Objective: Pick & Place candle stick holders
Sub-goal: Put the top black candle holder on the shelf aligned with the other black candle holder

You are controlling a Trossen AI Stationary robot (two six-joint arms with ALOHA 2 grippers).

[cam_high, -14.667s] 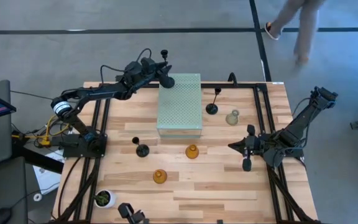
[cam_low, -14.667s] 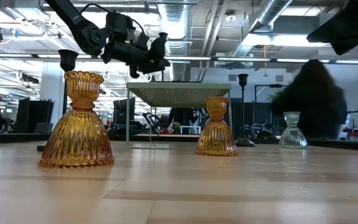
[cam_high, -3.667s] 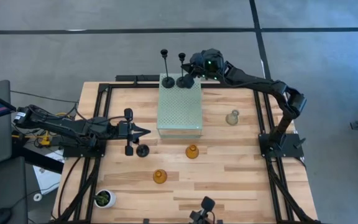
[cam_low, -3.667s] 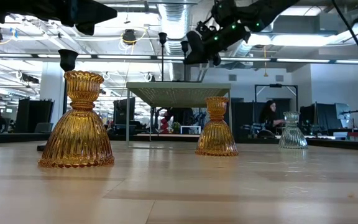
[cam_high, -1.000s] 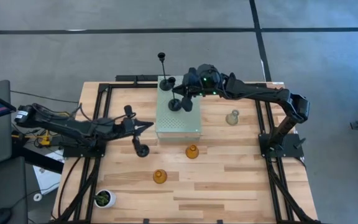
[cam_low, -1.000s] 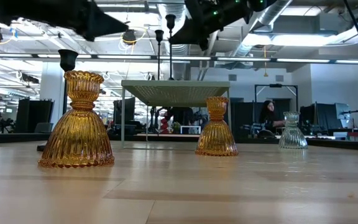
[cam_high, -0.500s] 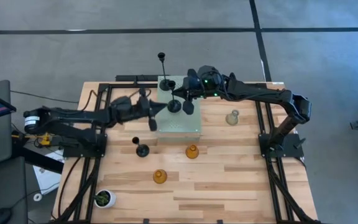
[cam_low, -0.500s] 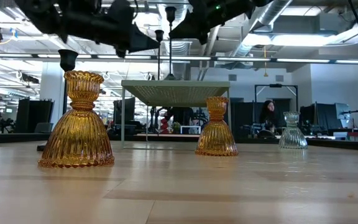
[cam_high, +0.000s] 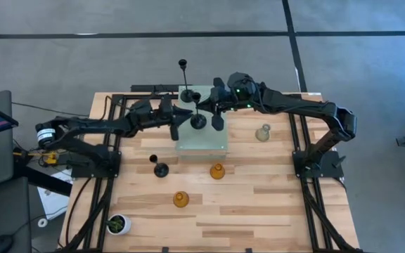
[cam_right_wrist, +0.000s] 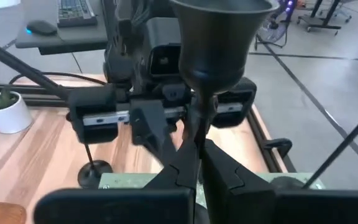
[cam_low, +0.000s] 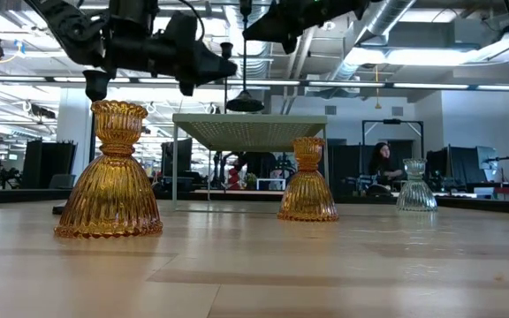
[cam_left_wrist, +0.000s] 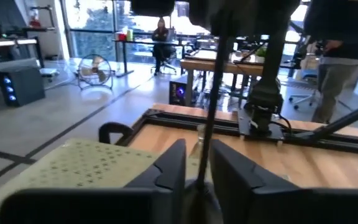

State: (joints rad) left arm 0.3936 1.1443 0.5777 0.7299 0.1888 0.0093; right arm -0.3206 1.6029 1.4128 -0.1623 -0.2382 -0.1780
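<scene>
1. Above the perforated block [cam_high: 202, 123], the right gripper [cam_high: 215, 105] has its fingers closed on a black holder's stem [cam_right_wrist: 197, 121].
2. The left gripper [cam_high: 185, 116] faces it, fingers slightly apart just short of the same stem.
3. Another black holder [cam_high: 184, 77] stands on the block's far end; a third [cam_high: 160, 169], two amber holders [cam_high: 217, 171] and the pale one [cam_high: 262, 132] stand on the surface around the block.

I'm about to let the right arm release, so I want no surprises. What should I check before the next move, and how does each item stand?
1. Right gripper shut on the held black holder at its stem: ok.
2. Held black holder's base over the perforated block: ok.
3. Base resting on the block: not ok; the low view shows it hanging just above.
4. Left gripper clear of the held black holder: cannot tell; it is close beside it.
5. Back-corner black holder upright on the block: ok.
6. Third black holder on the block: not ok; it stands on the table.
</scene>
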